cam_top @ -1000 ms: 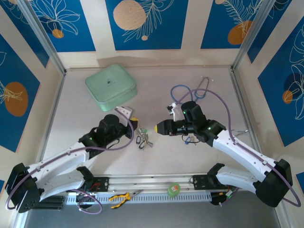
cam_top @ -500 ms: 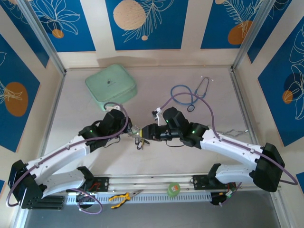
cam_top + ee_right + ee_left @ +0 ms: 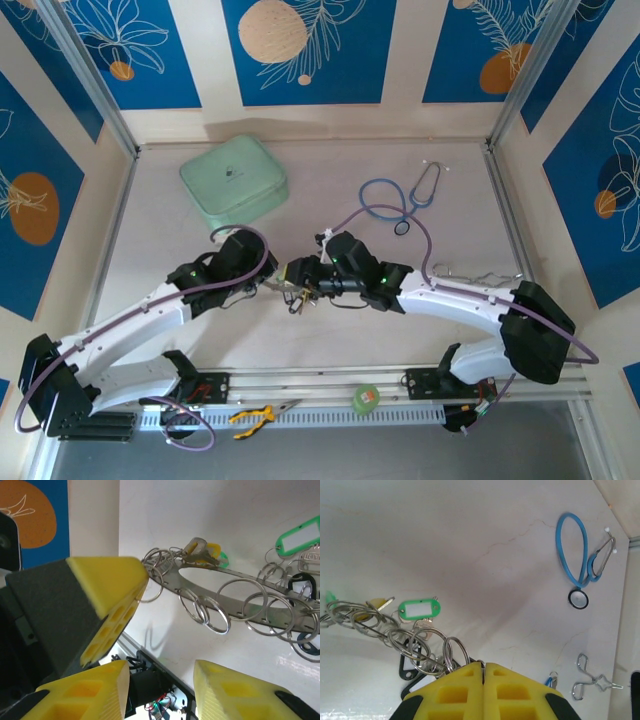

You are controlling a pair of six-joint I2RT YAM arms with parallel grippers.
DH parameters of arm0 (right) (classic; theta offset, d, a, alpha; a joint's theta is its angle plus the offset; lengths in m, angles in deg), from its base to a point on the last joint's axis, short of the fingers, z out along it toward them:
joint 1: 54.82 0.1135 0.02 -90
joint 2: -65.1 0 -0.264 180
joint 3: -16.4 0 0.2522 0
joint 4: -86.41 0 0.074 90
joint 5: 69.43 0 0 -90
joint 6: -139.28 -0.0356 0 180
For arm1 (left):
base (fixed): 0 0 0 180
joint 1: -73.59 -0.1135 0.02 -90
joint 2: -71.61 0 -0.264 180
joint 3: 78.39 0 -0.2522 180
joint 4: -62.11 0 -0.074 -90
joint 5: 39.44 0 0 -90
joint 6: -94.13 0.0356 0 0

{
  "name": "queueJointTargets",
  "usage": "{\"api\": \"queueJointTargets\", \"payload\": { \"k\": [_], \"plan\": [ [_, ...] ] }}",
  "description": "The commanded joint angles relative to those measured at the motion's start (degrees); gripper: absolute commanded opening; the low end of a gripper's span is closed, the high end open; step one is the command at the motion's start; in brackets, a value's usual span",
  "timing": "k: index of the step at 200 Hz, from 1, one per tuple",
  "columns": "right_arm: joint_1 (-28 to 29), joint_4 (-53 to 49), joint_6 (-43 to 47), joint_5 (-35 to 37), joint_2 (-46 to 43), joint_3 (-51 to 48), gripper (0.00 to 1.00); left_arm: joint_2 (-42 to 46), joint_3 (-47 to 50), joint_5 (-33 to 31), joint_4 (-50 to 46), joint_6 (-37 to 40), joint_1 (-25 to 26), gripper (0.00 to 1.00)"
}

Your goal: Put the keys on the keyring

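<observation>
Your left gripper [image 3: 482, 667] pinches shut on the rim of the keyring [image 3: 285, 589], lifted over the middle of the desk [image 3: 470, 530], tagged keys [image 3: 420, 609] dangling from it. Your right gripper [image 3: 160, 682] is partly open beside it, empty. Expect light, stiff, slick metal that swings; grip a key's flat head, not its tag.

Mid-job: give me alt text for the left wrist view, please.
The yellow-padded left gripper, shut, holds the large flat silvery keyring nearly edge-on, with wire split rings and a green plastic key tag hanging along it over the pale table. A blue stethoscope lies at the upper right.
</observation>
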Motion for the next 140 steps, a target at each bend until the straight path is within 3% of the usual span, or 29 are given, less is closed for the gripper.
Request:
{"api": "queueJointTargets", "payload": {
  "k": [1,140],
  "plan": [
    [0.2,2.0,-1.1,3.3,1.5,0.4,0.40,1.8,1.7,0.0,1.3,-6.6,0.6,0.00],
    [-0.5,5.6,1.7,4.8,6.8,3.2,0.40,2.1,2.6,1.2,1.4,-8.0,0.5,0.00]
  ]
}}
